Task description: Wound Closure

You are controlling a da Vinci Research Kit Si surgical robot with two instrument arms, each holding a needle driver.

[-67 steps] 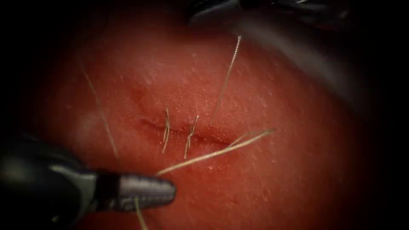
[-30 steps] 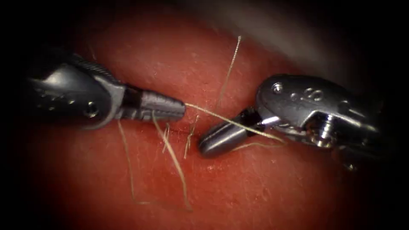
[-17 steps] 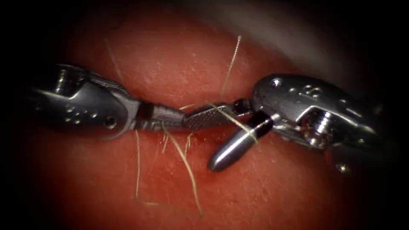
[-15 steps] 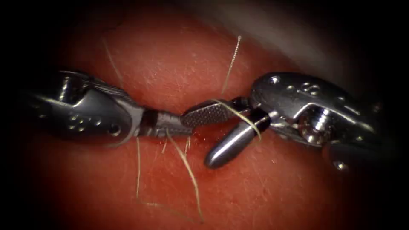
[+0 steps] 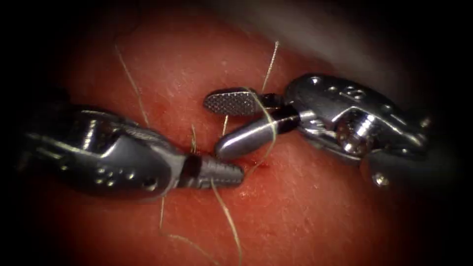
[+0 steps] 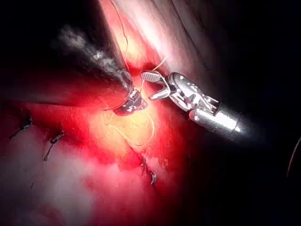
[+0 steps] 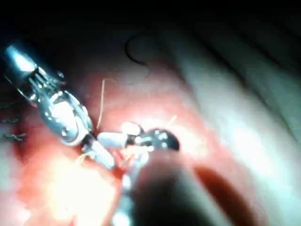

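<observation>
My left tool (image 5: 240, 173) reaches in from the left, its jaws shut on the pale thread (image 5: 227, 216) just below the cut (image 5: 256, 163). The thread trails down from the jaws over the tissue (image 5: 305, 216). My right tool (image 5: 213, 126) comes in from the right and hovers over the cut with its jaws open. One strand of thread (image 5: 268, 123) is draped across both open jaws, which grip nothing. In the left wrist view, the left tool (image 6: 134, 101) sits beside the open right tool (image 6: 151, 84). Neither tool holds a needle.
Two earlier stitches (image 5: 193, 143) cross the cut partly hidden by the tools. A cut thread end (image 5: 270, 64) stands up behind the right tool. More stitches (image 6: 54, 141) show on the tissue. A thin dark curve (image 7: 137, 55) lies farther off; I cannot tell what it is.
The right tool's jaws have opened with the thread lying across them, and the tool has risen a little. The left tool has moved down and to the right, still shut on the thread.
</observation>
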